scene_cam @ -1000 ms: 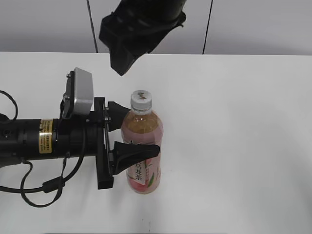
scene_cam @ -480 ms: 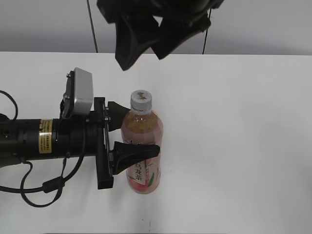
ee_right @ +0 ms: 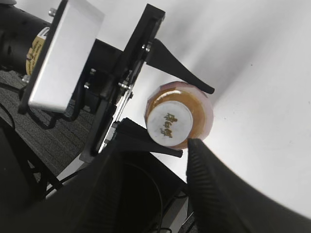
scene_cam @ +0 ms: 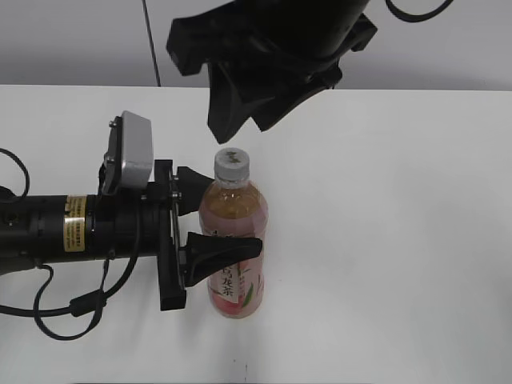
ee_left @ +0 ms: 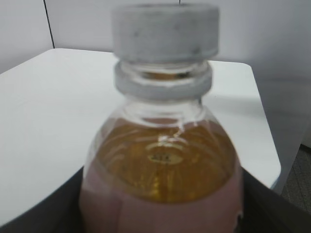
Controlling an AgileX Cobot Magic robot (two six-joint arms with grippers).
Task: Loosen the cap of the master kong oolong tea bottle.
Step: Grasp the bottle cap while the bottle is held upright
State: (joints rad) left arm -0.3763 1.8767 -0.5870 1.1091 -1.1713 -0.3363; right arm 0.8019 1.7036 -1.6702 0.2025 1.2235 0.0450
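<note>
Directly beneath right hand (scene_cam: 244,132) stands the cap (scene_cam: 232,162)

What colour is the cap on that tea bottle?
White, with a small dark logo on top; the cap shows best in the right wrist view.

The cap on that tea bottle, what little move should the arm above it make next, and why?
Probably lower a little more, until its fingers flank the cap, then close. The right gripper hangs just above the cap and touches nothing, its fingers apart. The left gripper already clamps the bottle upright on the table, so the bottle looks steady enough for twisting.
</note>
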